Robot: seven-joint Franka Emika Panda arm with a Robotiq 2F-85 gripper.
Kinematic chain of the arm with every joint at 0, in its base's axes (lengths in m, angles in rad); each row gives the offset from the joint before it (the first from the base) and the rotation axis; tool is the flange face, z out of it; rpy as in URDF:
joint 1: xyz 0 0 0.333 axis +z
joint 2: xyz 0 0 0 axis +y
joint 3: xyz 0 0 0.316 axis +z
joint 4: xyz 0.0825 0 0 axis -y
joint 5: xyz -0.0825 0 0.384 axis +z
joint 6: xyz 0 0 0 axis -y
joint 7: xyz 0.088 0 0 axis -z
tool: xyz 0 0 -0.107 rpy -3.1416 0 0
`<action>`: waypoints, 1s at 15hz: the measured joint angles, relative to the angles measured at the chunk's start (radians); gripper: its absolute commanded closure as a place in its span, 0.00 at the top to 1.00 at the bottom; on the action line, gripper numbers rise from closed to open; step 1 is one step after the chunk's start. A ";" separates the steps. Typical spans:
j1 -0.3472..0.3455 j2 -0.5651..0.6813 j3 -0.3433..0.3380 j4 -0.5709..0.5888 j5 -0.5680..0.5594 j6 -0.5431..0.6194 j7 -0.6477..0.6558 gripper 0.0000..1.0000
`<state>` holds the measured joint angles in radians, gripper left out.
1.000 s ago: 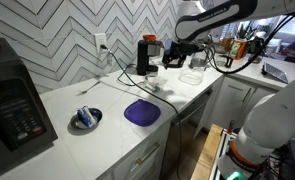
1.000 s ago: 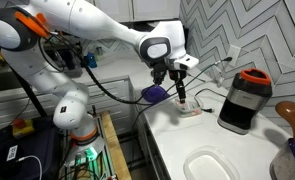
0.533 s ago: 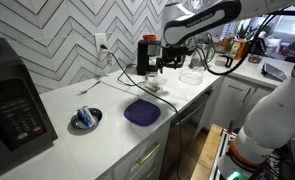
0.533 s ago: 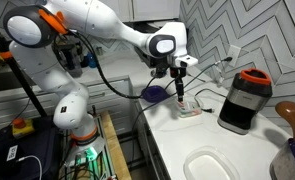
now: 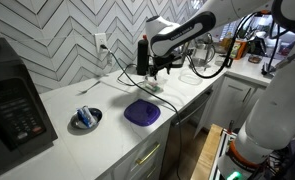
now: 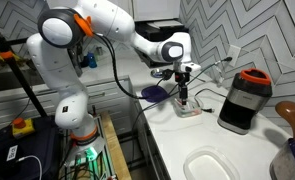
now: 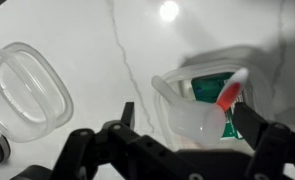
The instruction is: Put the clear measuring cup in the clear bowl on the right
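The clear measuring cup [image 7: 194, 122] rests on the white counter inside a small clear container holding green and red items [image 7: 219, 92]. My gripper [image 7: 188, 118] is open, its two black fingers standing either side of the cup, with a gap on the left side. In both exterior views the gripper [image 5: 159, 69] [image 6: 184, 96] points down just over the cup [image 6: 190, 108], near the black appliance. The clear bowl [image 7: 25, 86] sits empty to one side, and also shows near the counter's front [image 6: 213, 165].
A purple plate [image 5: 142, 112] and a small grey-blue dish [image 5: 86, 119] sit on the counter. A black appliance with a red rim [image 6: 243, 100] stands by the wall beside cables. A microwave [image 5: 14, 105] is at the near end. A wooden spoon [image 6: 290, 114] is near the edge.
The arm has swung along the counter away from the clear bowl, and the gripper has come down over the measuring cup. The cup and bowl have not moved.
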<state>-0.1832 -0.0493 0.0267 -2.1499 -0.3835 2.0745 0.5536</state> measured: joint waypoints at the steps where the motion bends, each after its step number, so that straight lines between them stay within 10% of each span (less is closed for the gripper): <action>1: 0.007 0.017 -0.005 0.016 -0.013 0.002 0.015 1.00; 13: 0.063 0.132 -0.069 0.091 -0.073 -0.034 0.041 1.00; 15: 0.069 0.136 -0.081 0.104 -0.106 -0.090 0.041 0.74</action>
<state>-0.1146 0.0869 -0.0543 -2.0464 -0.4893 1.9849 0.5946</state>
